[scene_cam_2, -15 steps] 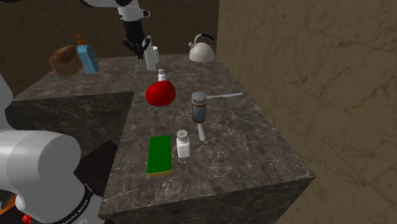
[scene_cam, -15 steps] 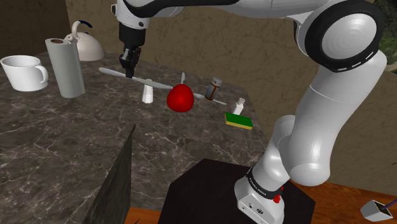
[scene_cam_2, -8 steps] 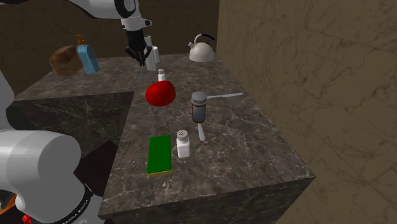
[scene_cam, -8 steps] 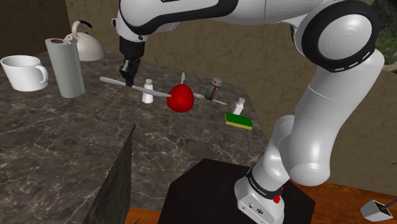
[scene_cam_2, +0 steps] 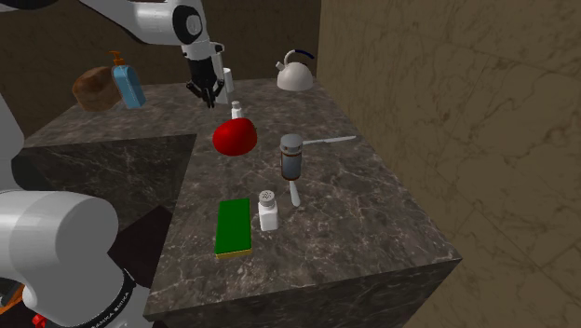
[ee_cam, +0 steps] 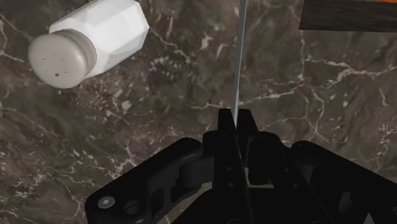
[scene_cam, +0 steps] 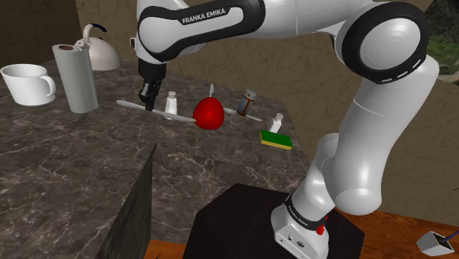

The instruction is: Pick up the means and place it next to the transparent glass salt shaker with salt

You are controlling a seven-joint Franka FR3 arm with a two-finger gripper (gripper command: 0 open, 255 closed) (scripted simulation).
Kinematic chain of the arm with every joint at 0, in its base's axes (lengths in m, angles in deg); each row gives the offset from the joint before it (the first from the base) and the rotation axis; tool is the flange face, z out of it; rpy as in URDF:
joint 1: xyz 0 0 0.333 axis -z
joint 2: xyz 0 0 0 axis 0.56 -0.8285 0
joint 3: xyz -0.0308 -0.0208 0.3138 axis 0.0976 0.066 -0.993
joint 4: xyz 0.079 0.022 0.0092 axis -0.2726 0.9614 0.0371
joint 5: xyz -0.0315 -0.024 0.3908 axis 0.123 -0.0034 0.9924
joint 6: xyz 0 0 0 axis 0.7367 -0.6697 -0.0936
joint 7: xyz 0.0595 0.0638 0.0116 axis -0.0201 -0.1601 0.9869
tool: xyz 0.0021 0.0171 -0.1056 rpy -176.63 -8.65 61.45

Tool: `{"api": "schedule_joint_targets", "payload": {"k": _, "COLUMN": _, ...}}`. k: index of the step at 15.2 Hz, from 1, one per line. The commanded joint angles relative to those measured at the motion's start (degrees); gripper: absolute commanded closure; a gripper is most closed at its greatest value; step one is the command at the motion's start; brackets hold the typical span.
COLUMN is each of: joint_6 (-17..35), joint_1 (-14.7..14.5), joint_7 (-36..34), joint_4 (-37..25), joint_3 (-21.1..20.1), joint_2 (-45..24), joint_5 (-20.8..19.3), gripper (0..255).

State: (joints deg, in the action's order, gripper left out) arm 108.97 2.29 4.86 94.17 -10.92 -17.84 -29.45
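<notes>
My gripper is shut on a long, thin grey utensil, held level just above the dark marble counter. In the wrist view the utensil shows edge-on as a fine line running out from between the closed fingers of the gripper. A clear salt shaker with a grey cap and white contents stands right beside the gripper, close to the utensil. In the second exterior view the gripper hangs just behind this shaker. A second similar shaker stands by the sponge.
A red round fruit sits just beyond the near shaker. A dark pepper mill, another grey utensil and a green-yellow sponge lie further along. A paper towel roll, mug and kettle stand behind.
The gripper has come down toward the counter with the utensil in it, ending beside the salt shaker. The arm's wrist has swung lower.
</notes>
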Motion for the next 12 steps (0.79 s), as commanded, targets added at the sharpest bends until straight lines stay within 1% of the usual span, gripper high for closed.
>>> {"api": "schedule_joint_targets", "payload": {"k": 1, "joint_6": 1.3, "joint_1": 0.0, "joint_7": 0.1, "joint_4": 0.9, "joint_3": 0.0, "joint_2": -0.5, "joint_5": 0.1, "gripper": 255}}
{"api": "schedule_joint_targets", "payload": {"k": 8, "joint_6": 6.1, "joint_1": 0.1, "joint_7": 0.4, "joint_4": 3.4, "joint_3": -0.2, "joint_2": -2.7, "joint_5": 0.6, "gripper": 255}}
{"api": "schedule_joint_targets", "payload": {"k": 12, "joint_6": 6.1, "joint_1": 0.1, "joint_7": 0.4, "joint_4": 3.4, "joint_3": -0.2, "joint_2": -2.7, "joint_5": 0.6, "gripper": 255}}
